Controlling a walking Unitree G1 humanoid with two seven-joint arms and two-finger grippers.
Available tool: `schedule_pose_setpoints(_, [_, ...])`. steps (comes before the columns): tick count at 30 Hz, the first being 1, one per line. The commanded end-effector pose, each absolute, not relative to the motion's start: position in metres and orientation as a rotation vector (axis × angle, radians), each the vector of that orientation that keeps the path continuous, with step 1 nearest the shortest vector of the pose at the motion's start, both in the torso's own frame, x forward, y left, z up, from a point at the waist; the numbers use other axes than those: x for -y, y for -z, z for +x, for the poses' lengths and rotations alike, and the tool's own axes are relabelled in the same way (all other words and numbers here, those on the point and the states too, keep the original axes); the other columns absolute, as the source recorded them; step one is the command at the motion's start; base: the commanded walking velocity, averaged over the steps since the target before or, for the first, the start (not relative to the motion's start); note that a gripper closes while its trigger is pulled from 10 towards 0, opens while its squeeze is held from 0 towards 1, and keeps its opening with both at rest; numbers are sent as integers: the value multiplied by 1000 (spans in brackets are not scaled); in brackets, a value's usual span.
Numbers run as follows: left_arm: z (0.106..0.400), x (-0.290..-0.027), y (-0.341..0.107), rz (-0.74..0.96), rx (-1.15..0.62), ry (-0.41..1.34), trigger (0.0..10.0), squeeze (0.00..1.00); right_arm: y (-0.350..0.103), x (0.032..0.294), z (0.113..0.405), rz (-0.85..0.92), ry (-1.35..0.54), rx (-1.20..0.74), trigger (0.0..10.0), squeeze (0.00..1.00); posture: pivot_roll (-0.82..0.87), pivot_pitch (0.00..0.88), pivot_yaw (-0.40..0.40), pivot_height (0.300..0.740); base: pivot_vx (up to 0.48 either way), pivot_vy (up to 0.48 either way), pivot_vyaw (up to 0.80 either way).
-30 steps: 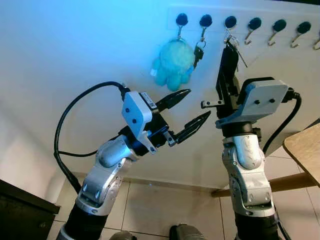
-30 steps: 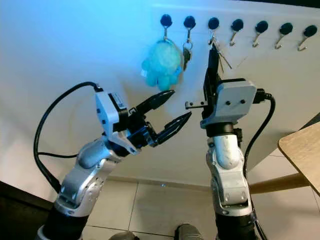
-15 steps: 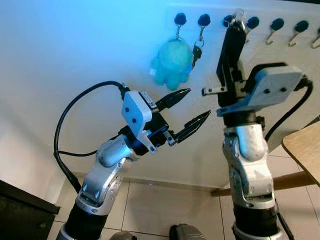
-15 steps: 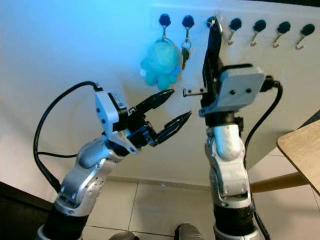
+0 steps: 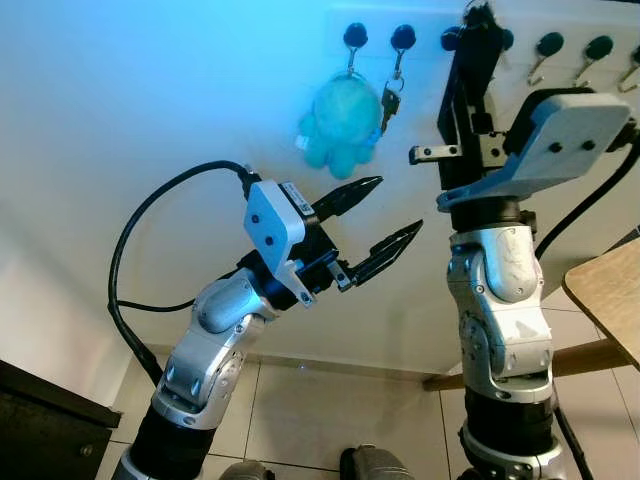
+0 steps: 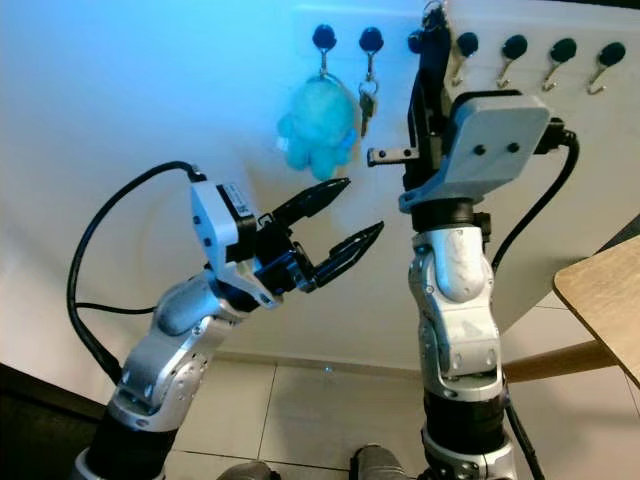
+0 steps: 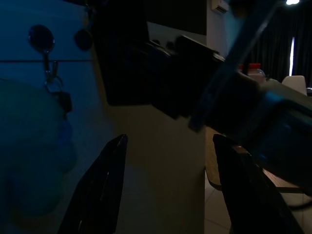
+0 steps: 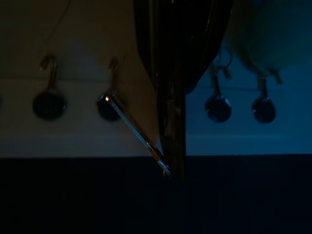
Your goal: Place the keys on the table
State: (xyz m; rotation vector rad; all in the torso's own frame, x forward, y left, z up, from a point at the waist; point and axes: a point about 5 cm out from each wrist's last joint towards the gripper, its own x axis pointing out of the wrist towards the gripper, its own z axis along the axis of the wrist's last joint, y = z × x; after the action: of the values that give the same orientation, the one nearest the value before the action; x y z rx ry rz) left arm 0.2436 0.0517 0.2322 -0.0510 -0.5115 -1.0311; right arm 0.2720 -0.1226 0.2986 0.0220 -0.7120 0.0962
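Right hand (image 5: 477,25), raised at the hook rail (image 5: 560,45), is clenched on the keys (image 8: 139,134), lifted level with the hooks. Left hand (image 5: 385,222) hovers released below the rail, under a plush (image 5: 340,120). The bench (image 5: 605,295) lies lower right.

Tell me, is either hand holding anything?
The right hand is shut on a thin metal key piece at its fingertips, up by the hooks. The left hand is open, holding nothing.

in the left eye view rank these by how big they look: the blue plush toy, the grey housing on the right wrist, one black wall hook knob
1. Grey housing on the right wrist, though it sits nearer the camera, which inflates it.
2. Fluffy blue plush toy hanging on the wall, somewhat smaller in view.
3. Round black wall hook knob, clearly smallest.
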Motion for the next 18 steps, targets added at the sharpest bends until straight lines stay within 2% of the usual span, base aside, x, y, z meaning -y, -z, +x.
schedule_pose_setpoints(1, [242,-51,-232,-30,511,1042,10000,0,-319,119,259,28,-130,830,10000,0,29,121,1,740,0,0,0])
schedule_pose_setpoints(4, [242,-50,-231,-31,509,1044,10000,0,-313,117,262,11,-148,797,10000,0,25,120,2,740,0,0,0])
schedule_pose_setpoints(10, [242,-51,-231,-29,507,1044,10000,0,-279,116,267,3,-156,669,10000,0,28,120,0,740,0,0,0])
schedule_pose_setpoints(13, [241,-50,-230,-27,503,1047,10000,0,-246,115,271,-14,-160,537,10000,0,27,120,0,740,0,0,0])
schedule_pose_setpoints(18, [241,-50,-229,-25,501,1047,10000,0,-224,115,272,-26,-161,455,10000,0,29,121,-1,740,0,0,0])
